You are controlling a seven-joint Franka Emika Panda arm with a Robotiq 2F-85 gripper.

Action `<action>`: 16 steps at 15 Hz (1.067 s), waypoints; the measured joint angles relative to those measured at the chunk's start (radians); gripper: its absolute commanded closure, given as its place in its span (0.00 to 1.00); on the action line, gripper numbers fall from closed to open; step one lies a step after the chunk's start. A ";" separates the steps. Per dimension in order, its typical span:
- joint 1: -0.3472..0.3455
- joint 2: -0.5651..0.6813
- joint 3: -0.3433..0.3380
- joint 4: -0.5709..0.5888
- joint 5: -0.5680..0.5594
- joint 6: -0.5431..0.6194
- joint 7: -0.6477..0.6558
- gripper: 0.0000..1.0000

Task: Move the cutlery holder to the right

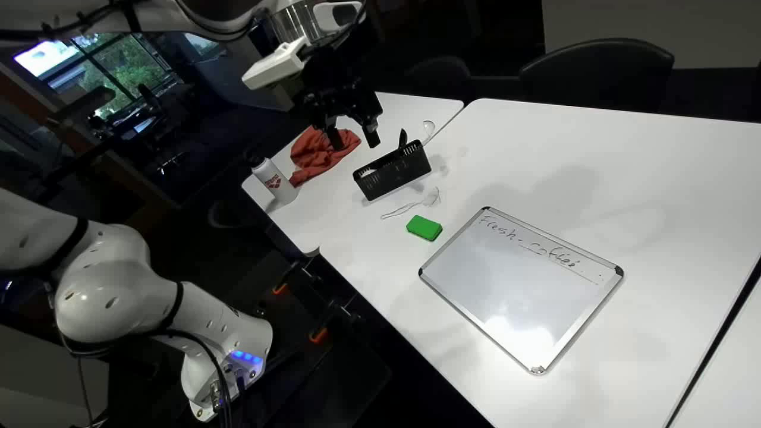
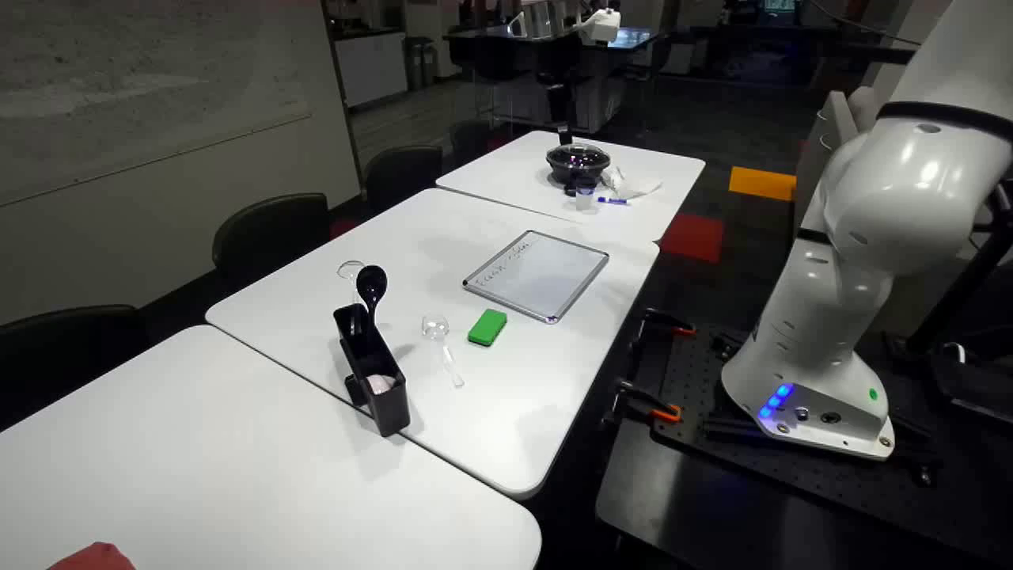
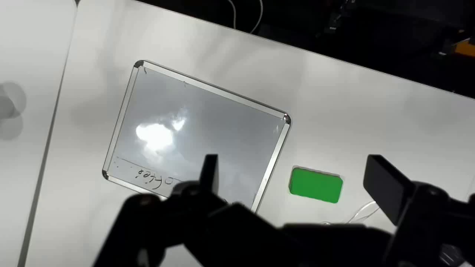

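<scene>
The cutlery holder point(image 1: 395, 177) is a narrow black open-topped box. It stands upright on the white table, near the seam between two tables, and shows in both exterior views point(image 2: 388, 408). A black spoon point(image 2: 370, 286) sticks up from one end, with a clear spoon point(image 2: 351, 271) beside it. A pale thing point(image 2: 381, 384) lies at its other end. My gripper point(image 1: 354, 140) is open and empty, raised high above the table, apart from the holder. In the wrist view its fingers point(image 3: 292, 160) stand wide apart. The holder does not show in the wrist view.
A green block point(image 1: 424, 227), a clear ladle point(image 2: 437, 327) and a whiteboard point(image 1: 523, 291) lie near the holder. A red cloth point(image 1: 321, 156) and a white bottle point(image 1: 274, 180) are on the neighbouring table. A lidded black bowl point(image 2: 578, 162) stands on the far table.
</scene>
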 measured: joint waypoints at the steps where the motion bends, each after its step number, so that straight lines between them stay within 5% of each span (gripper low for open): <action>1: 0.000 0.000 0.000 0.000 0.000 0.000 0.000 0.00; 8: 0.010 0.017 0.036 -0.005 0.055 0.020 0.062 0.00; 16: 0.114 0.222 0.211 -0.019 0.079 0.340 0.580 0.00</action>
